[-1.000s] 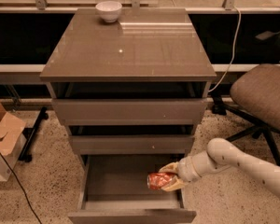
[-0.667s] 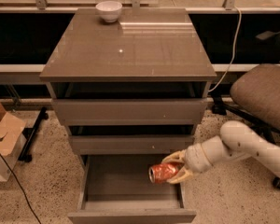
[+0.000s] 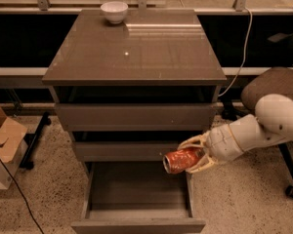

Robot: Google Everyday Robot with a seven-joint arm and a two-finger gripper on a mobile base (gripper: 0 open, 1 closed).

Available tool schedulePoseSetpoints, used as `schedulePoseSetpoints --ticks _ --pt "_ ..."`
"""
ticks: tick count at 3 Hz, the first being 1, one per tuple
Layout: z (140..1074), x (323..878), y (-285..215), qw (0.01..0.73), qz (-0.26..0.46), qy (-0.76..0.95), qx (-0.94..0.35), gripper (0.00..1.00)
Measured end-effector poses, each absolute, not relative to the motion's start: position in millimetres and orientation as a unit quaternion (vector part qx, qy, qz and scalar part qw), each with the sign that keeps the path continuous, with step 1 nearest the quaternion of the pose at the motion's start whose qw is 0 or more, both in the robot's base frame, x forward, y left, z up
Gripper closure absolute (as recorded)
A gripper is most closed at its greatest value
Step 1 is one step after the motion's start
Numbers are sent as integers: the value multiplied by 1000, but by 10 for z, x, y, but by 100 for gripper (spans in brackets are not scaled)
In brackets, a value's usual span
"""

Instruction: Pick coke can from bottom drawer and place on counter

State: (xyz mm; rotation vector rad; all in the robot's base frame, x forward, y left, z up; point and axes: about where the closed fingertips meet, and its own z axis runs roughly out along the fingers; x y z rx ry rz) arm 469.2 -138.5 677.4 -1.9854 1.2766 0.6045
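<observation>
Drawer (image 3: 136, 225) beneath gripper (image 3: 186, 158) around coke can (image 3: 179, 161)

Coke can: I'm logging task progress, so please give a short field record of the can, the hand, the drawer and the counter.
coke can: lying sideways in the hand, held over the right side of the open drawer, silver end facing left
hand: reaching in from the right, closed around the can
bottom drawer: pulled open, floor bare where visible
counter: white bowl at its back left; can not yet on it
</observation>
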Motion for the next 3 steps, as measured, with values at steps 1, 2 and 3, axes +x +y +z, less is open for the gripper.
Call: schedulePoseSetpoints --ticks 1,2,3 --pt "7479 4631 -1327 357 168 469 -790 100" --pt "8261 4652 -1137 366 93 446 -812 100" --pt "8261 4652 -1137 366 93 446 -812 100"
